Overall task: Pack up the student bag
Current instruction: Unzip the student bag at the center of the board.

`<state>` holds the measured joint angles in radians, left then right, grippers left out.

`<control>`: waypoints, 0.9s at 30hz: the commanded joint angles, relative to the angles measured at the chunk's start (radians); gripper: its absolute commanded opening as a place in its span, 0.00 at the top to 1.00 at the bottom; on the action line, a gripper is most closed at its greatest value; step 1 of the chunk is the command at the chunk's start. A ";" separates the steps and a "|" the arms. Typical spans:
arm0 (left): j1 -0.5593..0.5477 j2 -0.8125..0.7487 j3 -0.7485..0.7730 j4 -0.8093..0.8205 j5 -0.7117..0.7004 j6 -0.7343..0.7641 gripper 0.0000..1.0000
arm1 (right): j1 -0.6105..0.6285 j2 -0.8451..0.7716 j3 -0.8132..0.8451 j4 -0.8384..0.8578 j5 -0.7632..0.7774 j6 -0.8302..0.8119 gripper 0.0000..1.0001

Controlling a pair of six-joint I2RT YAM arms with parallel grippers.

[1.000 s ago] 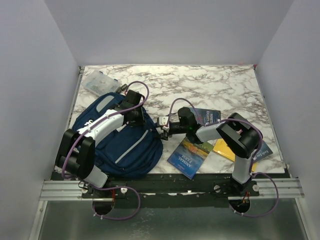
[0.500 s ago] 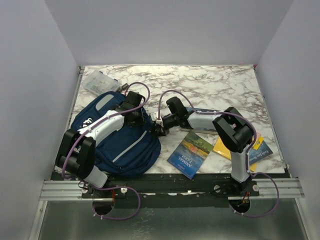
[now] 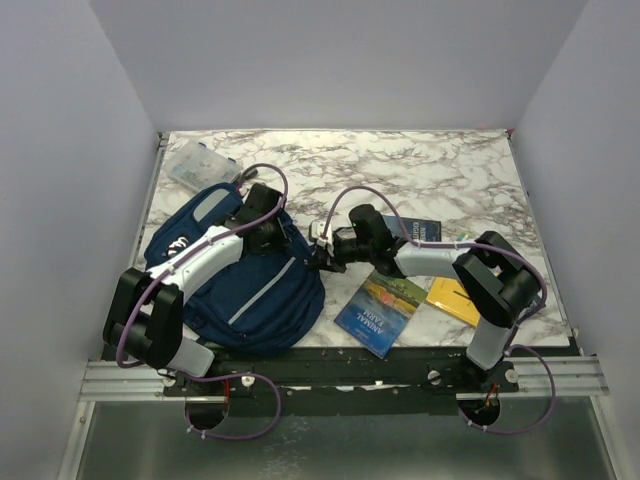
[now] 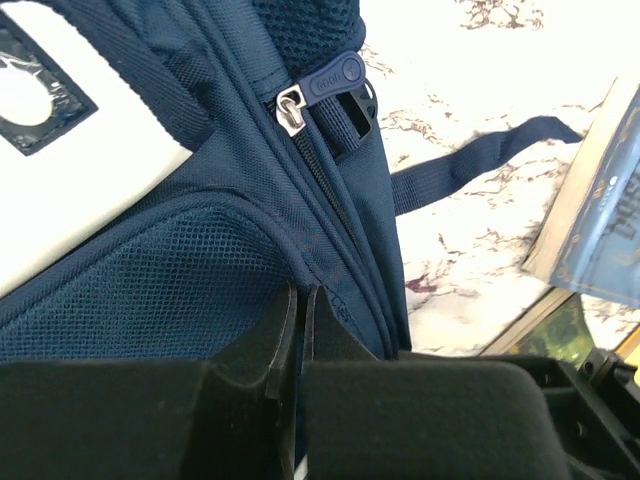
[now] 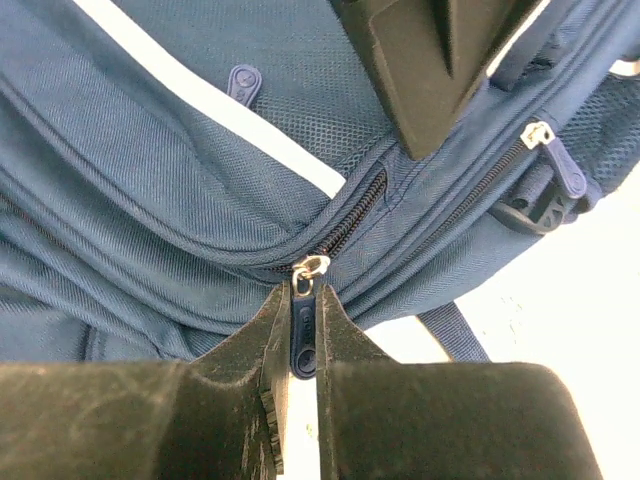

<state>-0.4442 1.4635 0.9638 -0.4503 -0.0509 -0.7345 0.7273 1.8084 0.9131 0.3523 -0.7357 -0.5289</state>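
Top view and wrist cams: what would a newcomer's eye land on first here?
The navy student bag fills the left of the marble table, with both arms bent over it. The right gripper has a blue zipper pull pinched between its fingers, while the left gripper is shut at the bag's mesh side. Just right of the bag lies a colourful book.

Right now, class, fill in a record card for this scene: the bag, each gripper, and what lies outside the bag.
Bag: student bag, lying at the left of the marble table
Left gripper: shut, seemingly pinching the bag's fabric
Right gripper: shut on the zipper pull
Outside the bag: Animal Farm book, yellow book, dark book, clear plastic box
Bag contents: not visible
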 commanded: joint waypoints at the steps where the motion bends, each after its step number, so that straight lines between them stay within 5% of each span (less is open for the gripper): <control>1: 0.043 -0.024 0.009 0.035 -0.050 -0.096 1.00 | 0.047 -0.056 -0.044 0.007 0.170 0.232 0.99; 13: 0.061 -0.057 0.012 0.085 -0.102 -0.275 1.00 | 0.160 -0.166 -0.131 0.042 0.325 0.907 0.99; 20: 0.061 -0.056 0.022 0.088 -0.012 -0.168 1.00 | 0.178 -0.149 -0.178 0.152 0.372 0.968 1.00; 25: 0.061 -0.140 -0.028 0.056 0.065 -0.006 0.59 | 0.171 -0.147 -0.180 0.133 0.401 0.930 1.00; 27: 0.058 -0.176 -0.043 0.026 0.119 0.042 0.49 | 0.169 -0.150 -0.192 0.151 0.408 0.935 1.00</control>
<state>-0.3935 1.3891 0.9504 -0.4267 -0.0174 -0.8375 0.8906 1.6623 0.7452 0.4858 -0.3542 0.3935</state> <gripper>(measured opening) 0.412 0.117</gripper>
